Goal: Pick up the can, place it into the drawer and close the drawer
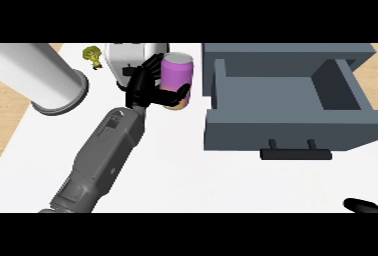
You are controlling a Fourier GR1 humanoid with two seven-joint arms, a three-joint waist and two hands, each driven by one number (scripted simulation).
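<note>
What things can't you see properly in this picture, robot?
- Head view: the left hand curls round the purple can and hides part of its side.
- The right hand is cut off at the lower right edge; only a dark tip shows.
- The white appliance sits partly behind the left hand.
- The green broccoli is too small for detail.

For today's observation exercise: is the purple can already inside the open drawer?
No, the can is outside the drawer, to its left, with the left hand curled round it.

Your white counter [184, 185], grey open drawer [284, 102] at right, white cylinder [44, 77] standing at left, broccoli [92, 54] near the far edge.
</note>
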